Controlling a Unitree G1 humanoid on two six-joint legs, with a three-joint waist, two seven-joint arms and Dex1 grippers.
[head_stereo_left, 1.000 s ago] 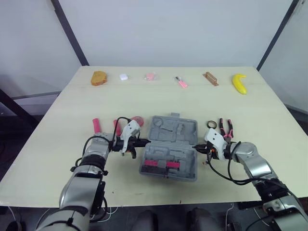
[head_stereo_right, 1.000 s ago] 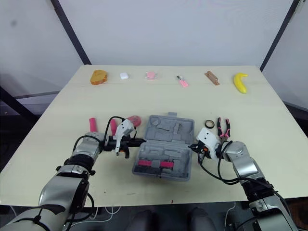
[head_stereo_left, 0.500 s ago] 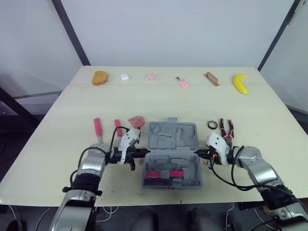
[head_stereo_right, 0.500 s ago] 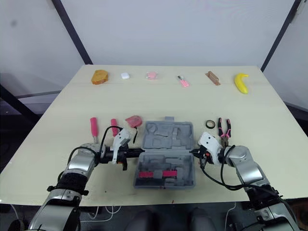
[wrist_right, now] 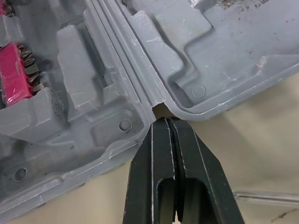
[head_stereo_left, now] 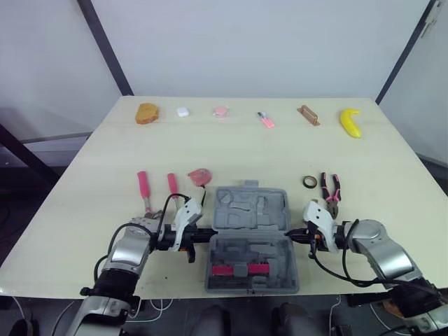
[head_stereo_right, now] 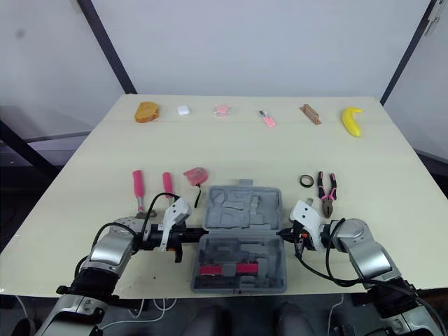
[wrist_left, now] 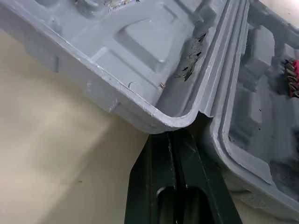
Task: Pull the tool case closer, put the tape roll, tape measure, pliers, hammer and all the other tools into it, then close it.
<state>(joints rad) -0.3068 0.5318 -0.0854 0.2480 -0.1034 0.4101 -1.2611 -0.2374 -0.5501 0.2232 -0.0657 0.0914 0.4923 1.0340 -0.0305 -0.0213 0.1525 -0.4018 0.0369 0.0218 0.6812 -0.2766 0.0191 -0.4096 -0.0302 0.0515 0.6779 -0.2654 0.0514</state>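
Near the table's [head_stereo_left: 98, 168] front edge, the open case [head_stereo_left: 250, 234] lay between left gripper [head_stereo_left: 207, 232] and right gripper [head_stereo_left: 292, 234], both closed and empty, tips at its hinge; pliers [head_stereo_left: 330, 187] and tape roll [head_stereo_left: 309, 181] lay unpacked outside.

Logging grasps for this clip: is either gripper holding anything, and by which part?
Neither clamps anything: left gripper and right gripper, both shut, have their tips in the hinge notches at either end of the tool case.

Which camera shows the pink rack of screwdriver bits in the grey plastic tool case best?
The right wrist view: the pink rack of screwdriver bits is close, single metal tips visible. The eye views show it as a pink strip in the grey plastic tool case; the left wrist view catches a sliver.
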